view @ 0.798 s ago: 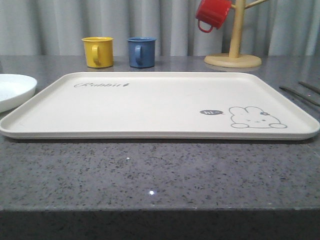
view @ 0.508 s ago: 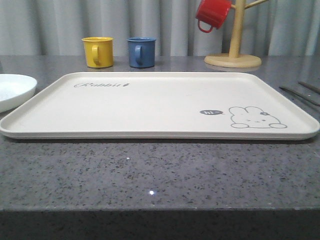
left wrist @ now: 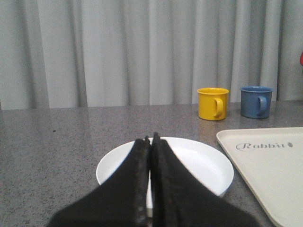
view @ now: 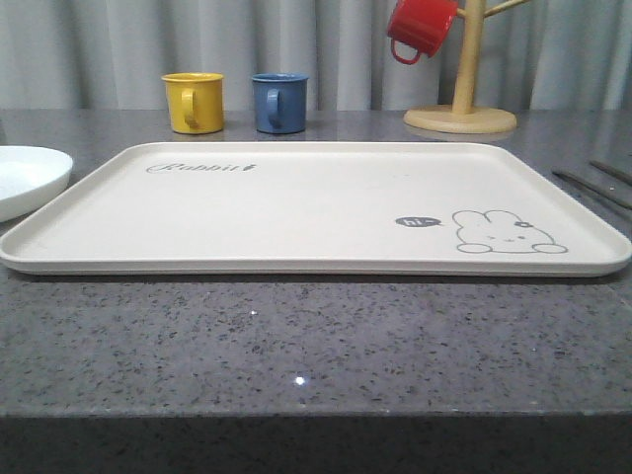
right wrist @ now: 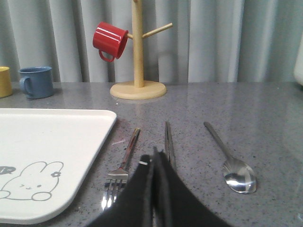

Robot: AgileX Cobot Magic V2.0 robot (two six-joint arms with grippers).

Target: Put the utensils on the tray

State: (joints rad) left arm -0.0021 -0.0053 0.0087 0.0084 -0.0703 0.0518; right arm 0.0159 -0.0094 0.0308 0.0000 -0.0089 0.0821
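The cream tray (view: 296, 212) with the rabbit drawing lies across the middle of the counter, nothing on it. Its edge also appears in the left wrist view (left wrist: 265, 161) and the right wrist view (right wrist: 52, 142). Right of the tray, three utensils lie side by side on the counter: a fork (right wrist: 120, 165), a long flat piece (right wrist: 169, 139) and a spoon (right wrist: 232, 161). My right gripper (right wrist: 155, 153) hovers over them, shut and holding nothing, partly hiding the flat piece. Thin utensil handles (view: 592, 183) show at the front view's right edge. My left gripper (left wrist: 150, 140) is shut above the white plate.
A round white plate (left wrist: 208, 163) sits left of the tray. A yellow mug (view: 193, 102) and a blue mug (view: 279, 102) stand behind the tray. A wooden mug tree (view: 462, 94) with a red mug (view: 420, 27) stands at the back right.
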